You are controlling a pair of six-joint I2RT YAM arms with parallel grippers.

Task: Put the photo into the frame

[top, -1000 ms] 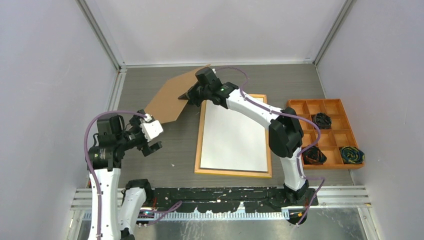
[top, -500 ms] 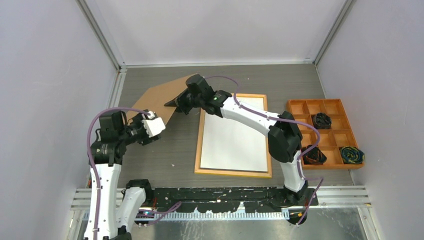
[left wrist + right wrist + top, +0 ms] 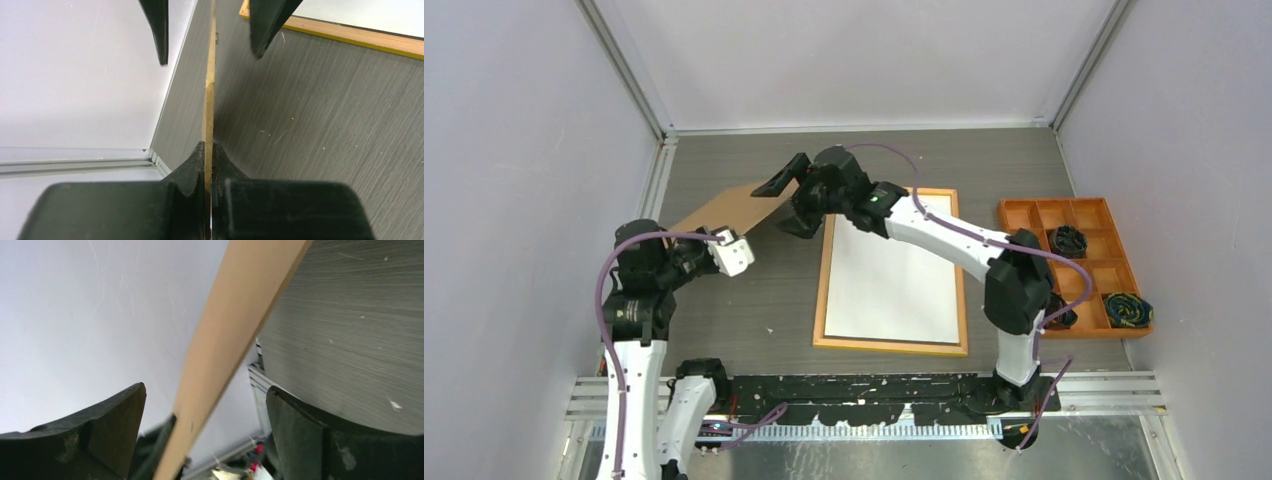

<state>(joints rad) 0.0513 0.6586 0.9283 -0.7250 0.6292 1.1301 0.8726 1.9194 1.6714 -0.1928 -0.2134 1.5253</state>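
OK, frame [image 3: 890, 347] is lying tan side up in the lower centre of the overhead view, with the photo [image 3: 892, 270] sitting inside its border, white side up. Orange tray [image 3: 1079, 201] is sitting at the right edge, well apart, holding cable bundles [image 3: 1069, 240]. Left gripper [image 3: 208, 152] at centre-left is clamping tight on the near edge of the brown board [image 3: 729, 208], holding it tilted off the table. Right gripper [image 3: 786, 203] at upper centre is standing wide apart, fingers straddling the board's far end, not pinching it.
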